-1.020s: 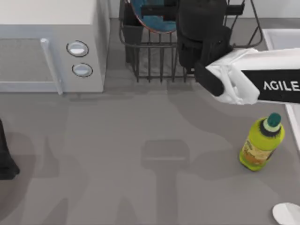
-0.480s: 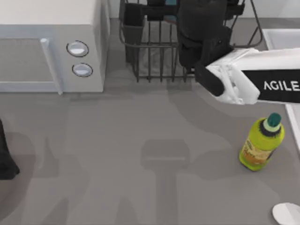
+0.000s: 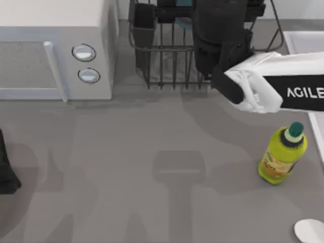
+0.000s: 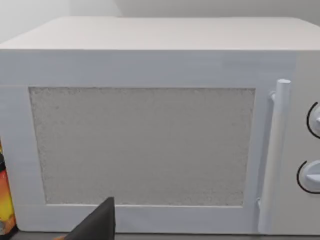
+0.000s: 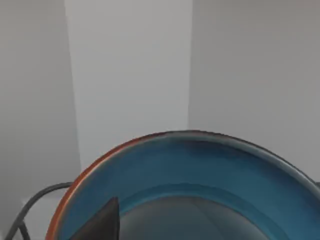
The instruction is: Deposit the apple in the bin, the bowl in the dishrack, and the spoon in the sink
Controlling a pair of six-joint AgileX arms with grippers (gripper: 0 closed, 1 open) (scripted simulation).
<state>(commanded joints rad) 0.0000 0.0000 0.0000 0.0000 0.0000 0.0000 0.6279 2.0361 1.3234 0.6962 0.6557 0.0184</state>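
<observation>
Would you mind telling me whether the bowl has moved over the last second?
Yes. In the top view the bowl has slid toward the picture's upper edge, further over the dishrack; only a teal sliver now shows above the bars.

My right arm reaches across from the right toward the back; my left arm sits parked at the left edge.

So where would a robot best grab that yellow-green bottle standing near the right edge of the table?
Probably around the bottle's yellow-green body, below the dark green cap, fingers coming in level from its left, the open-table side. It stands upright with a rounded body much wider than the cap, and the sink lies close along its right.
</observation>
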